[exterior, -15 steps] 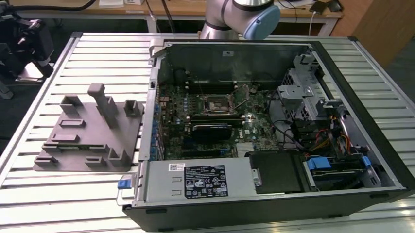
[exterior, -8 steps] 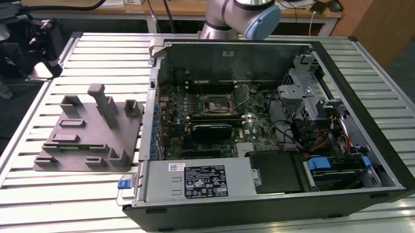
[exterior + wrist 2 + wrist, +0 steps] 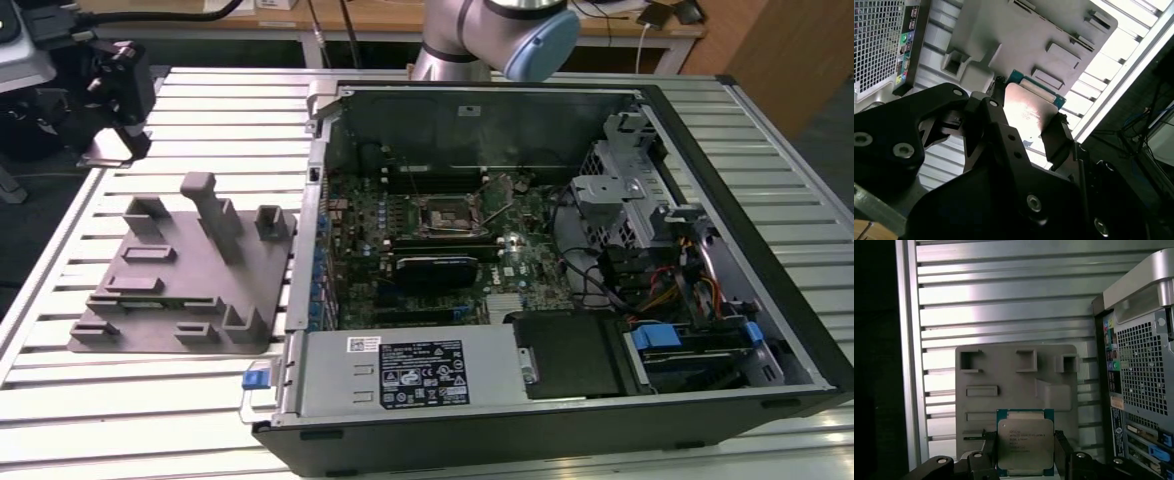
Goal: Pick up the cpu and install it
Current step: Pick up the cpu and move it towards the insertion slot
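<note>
The hand point(image 3: 1025, 452) is gripping the cpu point(image 3: 1025, 440) by two opposite edges. The cpu is hanging above the grey fixture block point(image 3: 1014, 385), which is lying on the slatted tabletop point(image 3: 1004, 300). Its silver top is carrying small printed lines, too small to read.

Straight ahead of the gripper point(image 3: 1025, 442), grey fixture block point(image 3: 1016, 385) with raised posts and shallow pockets, flat on slatted aluminium table point(image 3: 1004, 300). Just beside that block and off to the gripper's side, open black computer case point(image 3: 534, 442) with perforated rear panel point(image 3: 1141, 370), green motherboard point(image 3: 527, 265) and labelled power supply point(image 3: 400, 375) inside.
</note>
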